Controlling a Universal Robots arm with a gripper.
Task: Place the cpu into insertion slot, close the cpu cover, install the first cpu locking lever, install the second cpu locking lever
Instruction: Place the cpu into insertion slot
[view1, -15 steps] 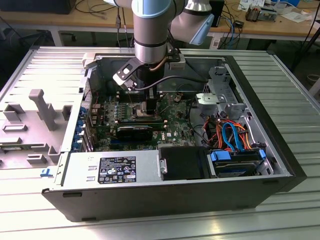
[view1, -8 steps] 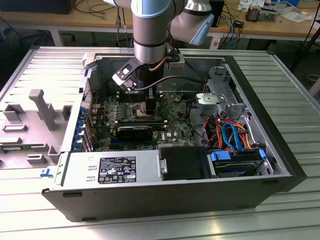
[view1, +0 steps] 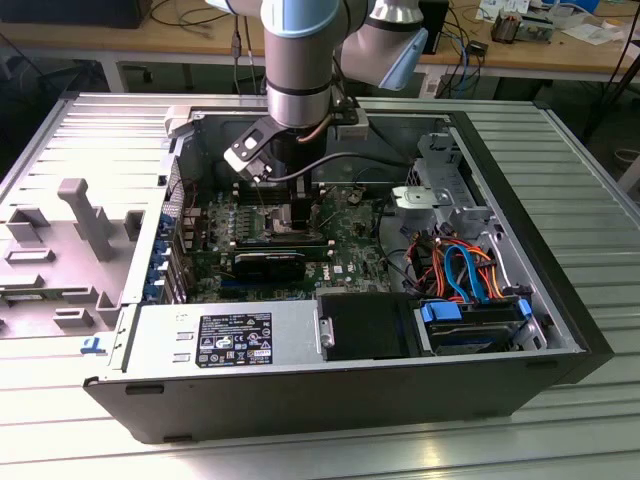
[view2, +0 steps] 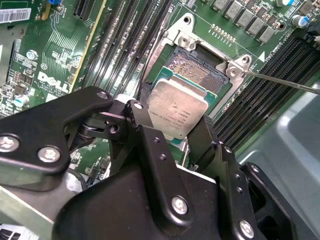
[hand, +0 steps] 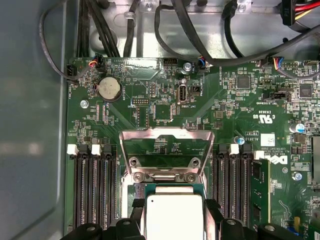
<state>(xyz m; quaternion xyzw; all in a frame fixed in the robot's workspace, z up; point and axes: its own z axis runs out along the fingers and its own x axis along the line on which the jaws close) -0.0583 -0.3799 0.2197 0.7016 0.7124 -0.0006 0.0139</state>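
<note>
Arm (view1: 300, 60) hangs from the upper middle of the exterior view into the open computer case (view1: 300, 400). Its gripper (view1: 292, 210) sits low over the green board (view1: 350, 215) at the frame's centre; what it carries cannot be made out from here.

In the second wrist view the gripper (view2: 170, 125) is clamped on the cpu (view2: 177, 112), with black fingers (view2: 137, 110) pressing two opposite edges and the silver top facing the camera. The chip hangs slightly tilted, overlapping one edge of the insertion slot (view2: 195, 65), whose tan contact field lies bare. It does not look seated. A thin locking lever (view2: 285, 81) stands swung clear of the socket's corner.

In the first wrist view the cpu (hand: 172, 217) sits between the fingers, and just beyond it the cpu cover (hand: 167, 134) stands raised, with board visible through its window.

The chip looks light, flat and rigid. Its metal lid is smooth enough to slip under a weak pinch, so the edge grip seen here seems the right hold. The slot's contacts are probably the fragile part, so a skewed or dragged landing could bend them.
</note>
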